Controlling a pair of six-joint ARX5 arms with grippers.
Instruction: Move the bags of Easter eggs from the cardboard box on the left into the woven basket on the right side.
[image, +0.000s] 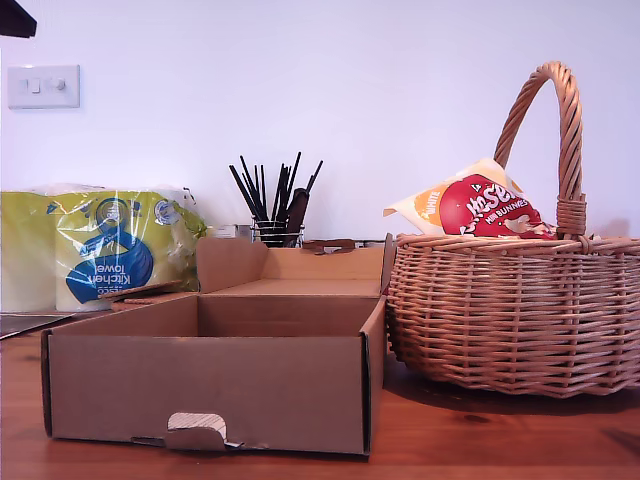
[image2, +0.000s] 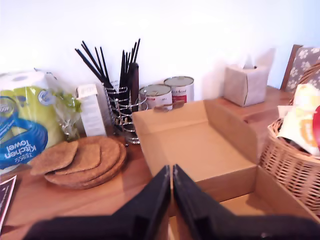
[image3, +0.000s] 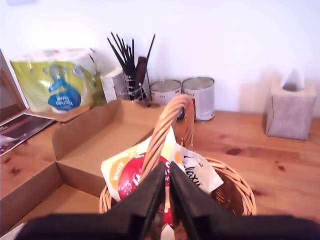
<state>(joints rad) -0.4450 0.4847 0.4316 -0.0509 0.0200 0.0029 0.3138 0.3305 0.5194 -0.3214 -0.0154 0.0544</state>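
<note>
While my second tool (image3: 167, 169) hangs closed, chocolate bags (image3: 126, 176) lie in the basket (image3: 239, 192) beneath it.

The cardboard box (image: 205, 385) sits open, flap laid back. Just beside it, on the exterior view's right, the woven basket (image: 510, 315) holds a Maltesers bag (image: 482, 205) poking above its rim. Behind the box: a kitchen towel pack (image: 100, 248) and black sticks (image: 272, 190).
</note>
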